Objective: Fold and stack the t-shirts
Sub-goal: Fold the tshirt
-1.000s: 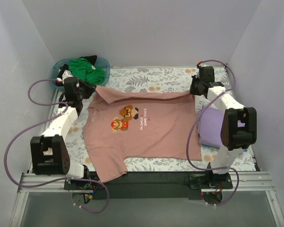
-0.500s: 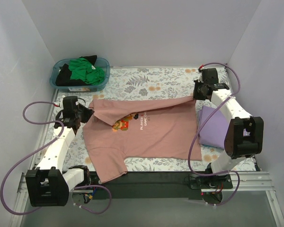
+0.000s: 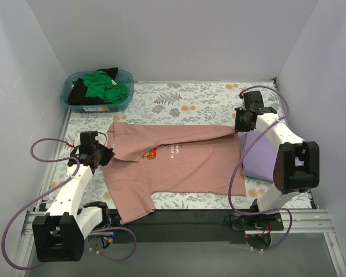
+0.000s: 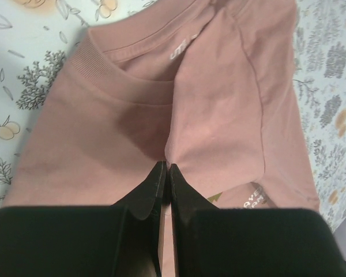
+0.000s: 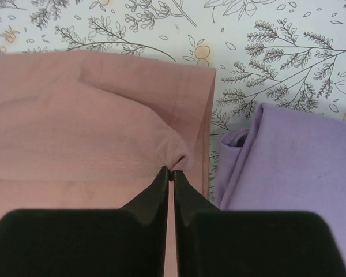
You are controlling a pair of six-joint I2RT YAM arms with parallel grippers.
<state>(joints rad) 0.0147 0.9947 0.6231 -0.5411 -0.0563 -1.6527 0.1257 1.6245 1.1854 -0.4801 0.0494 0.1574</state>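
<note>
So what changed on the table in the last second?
The left gripper and right gripper, both shut on the pink t-shirt, drew its far edge toward the robot, folding it over most of the print. The lavender t-shirt and basket stayed put.

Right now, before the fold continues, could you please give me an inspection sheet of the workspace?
Surface: floral table cloth, lying flat.
Job's things: pink t-shirt spread out, its far part folded over; lavender t-shirt folded at its right; green t-shirt and black t-shirt in the basket.
Clutter: teal basket at the far left corner.
Grippers: left gripper and right gripper each shut on the pink t-shirt's folded edge.
Cables: left cable loops beside its arm; right cable crosses the pink t-shirt's right edge in the top view.
Surroundings: white walls; nothing else seen.
</note>
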